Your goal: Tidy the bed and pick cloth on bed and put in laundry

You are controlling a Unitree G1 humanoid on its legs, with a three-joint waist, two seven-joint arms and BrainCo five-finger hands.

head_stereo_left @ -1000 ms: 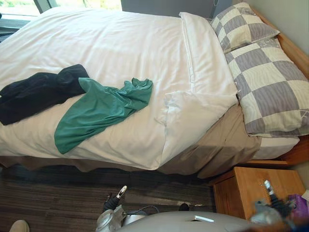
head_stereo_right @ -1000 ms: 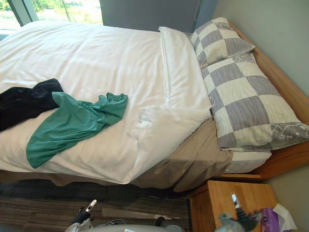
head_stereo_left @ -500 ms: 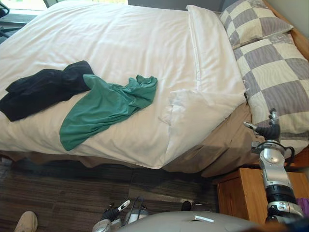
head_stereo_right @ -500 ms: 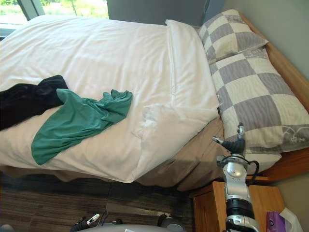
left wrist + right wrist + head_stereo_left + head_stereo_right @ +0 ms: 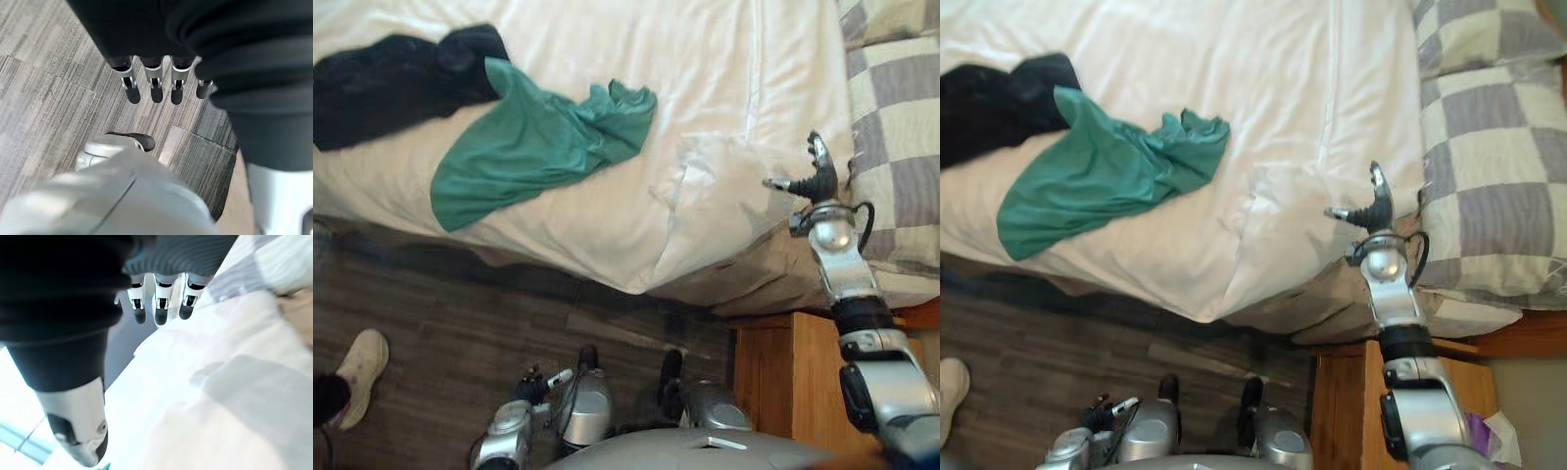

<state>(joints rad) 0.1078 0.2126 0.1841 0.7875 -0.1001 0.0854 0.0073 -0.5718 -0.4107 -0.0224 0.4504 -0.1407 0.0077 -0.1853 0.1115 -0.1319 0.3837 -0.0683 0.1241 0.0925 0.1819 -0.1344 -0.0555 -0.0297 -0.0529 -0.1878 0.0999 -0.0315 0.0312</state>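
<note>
A green cloth [image 5: 533,147] lies crumpled on the white duvet [image 5: 724,69] near the bed's front edge. A black cloth [image 5: 391,83] lies against its left end. The duvet's corner [image 5: 705,196] is turned back and rumpled beside the pillows. My right hand [image 5: 815,178] hovers at that corner's right edge, next to the checked pillow [image 5: 901,127], open with straight fingers [image 5: 157,308]. I cannot tell whether it touches the duvet. My left hand [image 5: 524,394] hangs low over the floor, fingers [image 5: 152,83] straight and holding nothing.
A wooden nightstand [image 5: 764,382] stands under my right arm beside the bed. A person's shoe [image 5: 357,367] rests on the dark floor at the lower left. A second checked pillow [image 5: 1469,29] lies at the head of the bed.
The camera has tilted down and moved closer to the bed. My right arm has risen from beside the nightstand and reached to the duvet's turned-back corner. The cloths lie as before.
</note>
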